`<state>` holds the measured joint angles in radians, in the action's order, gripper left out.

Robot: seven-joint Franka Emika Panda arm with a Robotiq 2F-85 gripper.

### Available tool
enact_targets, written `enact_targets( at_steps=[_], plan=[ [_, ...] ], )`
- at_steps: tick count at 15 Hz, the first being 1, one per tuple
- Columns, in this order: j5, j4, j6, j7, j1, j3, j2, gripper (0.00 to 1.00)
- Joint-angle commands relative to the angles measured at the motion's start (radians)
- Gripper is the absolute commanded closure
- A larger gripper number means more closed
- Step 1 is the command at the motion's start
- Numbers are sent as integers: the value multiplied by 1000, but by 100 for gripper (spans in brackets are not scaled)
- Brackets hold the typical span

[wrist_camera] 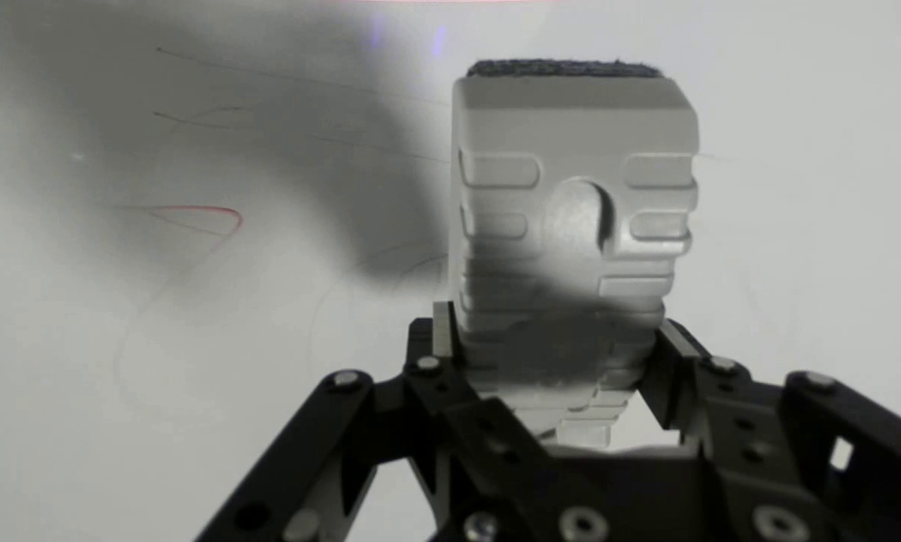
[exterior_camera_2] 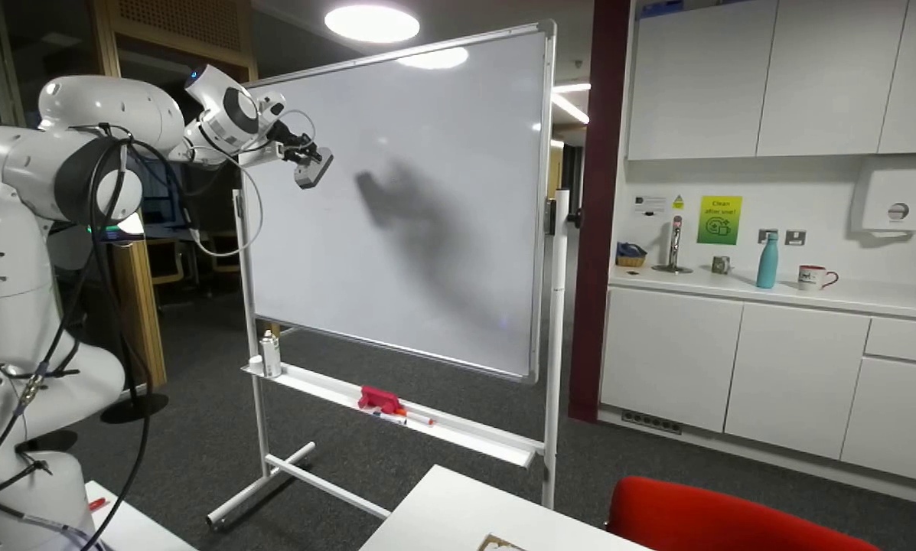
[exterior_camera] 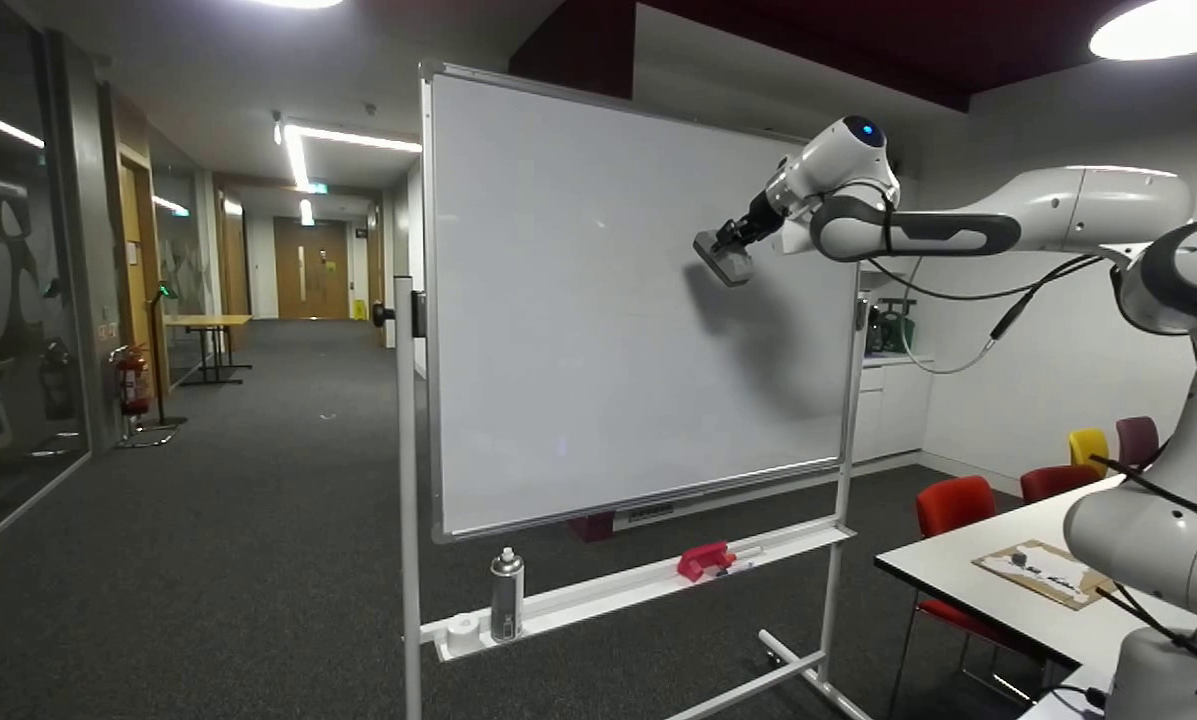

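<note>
A grey whiteboard eraser (wrist_camera: 570, 128) with a dark felt edge is clasped by its two long sides between the black fingers of my gripper (wrist_camera: 559, 335). In both exterior views the eraser (exterior_camera: 723, 260) is tilted in front of the upper whiteboard (exterior_camera_2: 427, 252). A gap shows between the eraser (exterior_camera_2: 314, 168) and its shadow, so it appears to stand off the surface. Up close the whiteboard (wrist_camera: 796, 376) bears a short red curve (wrist_camera: 202, 208) and several faint dark lines, left of the eraser. The felt face is mostly hidden.
Below the whiteboard runs a white tray (exterior_camera: 608, 598) with a spray can (exterior_camera: 507, 597), a white roll-like item (exterior_camera: 463, 632), a red holder (exterior_camera: 703, 562) and markers. A white table (exterior_camera: 968, 555) and red chairs (exterior_camera: 956, 505) stand near the arm. Loose cables (exterior_camera_2: 105, 283) hang along the arm.
</note>
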<state>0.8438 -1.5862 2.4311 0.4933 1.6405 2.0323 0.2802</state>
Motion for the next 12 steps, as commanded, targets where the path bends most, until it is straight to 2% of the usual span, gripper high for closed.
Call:
enact_targets(
  at_steps=[1, 8, 10, 11, 12],
  plan=[
    [115, -6, -3, 163, 102, 78, 4, 66],
    [306, -19, -33, 422, 243, 162, 42, 66],
    [348, -34, 29, 426, 256, 149, 55, 66],
    [341, 6, -43, 410, 138, 73, 52, 41],
    [351, 4, -37, 412, 147, 75, 57, 41]
  ],
)
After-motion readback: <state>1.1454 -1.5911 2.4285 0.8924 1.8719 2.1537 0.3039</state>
